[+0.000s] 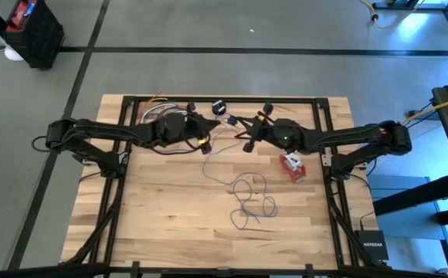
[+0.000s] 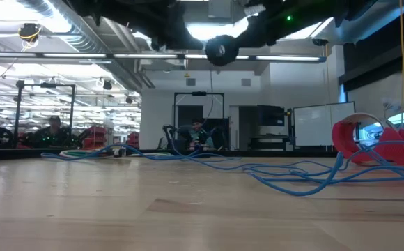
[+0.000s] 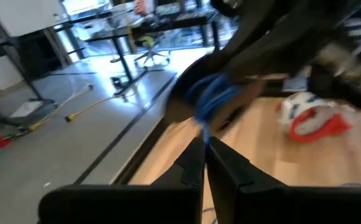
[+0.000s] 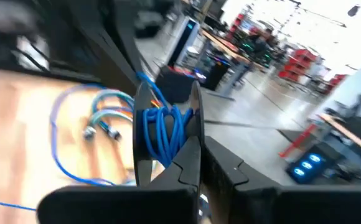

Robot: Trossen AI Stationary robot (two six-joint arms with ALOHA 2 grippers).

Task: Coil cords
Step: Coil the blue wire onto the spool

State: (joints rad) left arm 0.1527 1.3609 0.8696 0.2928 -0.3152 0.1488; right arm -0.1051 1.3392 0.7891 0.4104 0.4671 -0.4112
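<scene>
high view: left gripper point(image 1: 208, 144) clenched on blue cord point(image 1: 251, 199), feeding it toward the puck point(image 1: 232, 120); slack loops mid-table. right wrist: right gripper point(image 4: 200, 149) clamps the wound puck steady. red-and-white tape dispenser waits beside the loops.

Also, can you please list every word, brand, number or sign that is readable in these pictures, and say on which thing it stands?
"NETGEAR": on the black box on the floor beside the table's right corner, high view; small, only just readable.
Red case on the black bin, top left of the high view: it has a label, too small to read.
Low view and both wrist views: no readable text; the room behind is too blurred.
</scene>
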